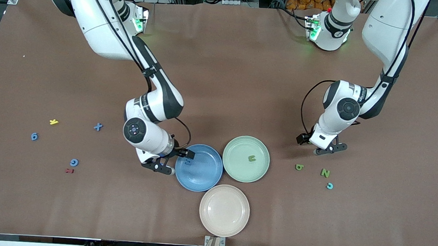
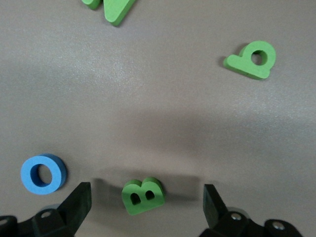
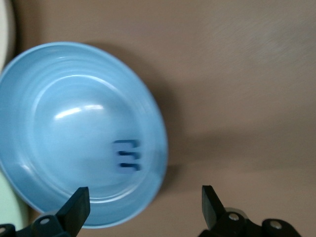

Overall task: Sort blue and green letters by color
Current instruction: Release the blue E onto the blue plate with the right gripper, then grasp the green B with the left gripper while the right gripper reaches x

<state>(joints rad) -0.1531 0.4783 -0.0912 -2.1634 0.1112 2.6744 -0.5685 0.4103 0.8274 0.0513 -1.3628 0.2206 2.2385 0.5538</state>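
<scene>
Nearest the camera sits a beige plate [image 1: 224, 211], bare. Next come the blue plate [image 1: 198, 167] and green plate [image 1: 246, 159]. Over the blue plate's rim hangs the right gripper [image 3: 143, 205], fingers apart, a blue letter [image 3: 127, 154] lying in the plate just under it. A green letter [image 1: 252, 158] lies in the green plate. Over the table hangs the left gripper [image 2: 145, 205], fingers apart, a green B [image 2: 142, 195] between them, a blue O [image 2: 43, 173] beside.

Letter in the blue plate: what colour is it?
Blue, matching the blue plate; the letter shows best in the right wrist view.
</scene>
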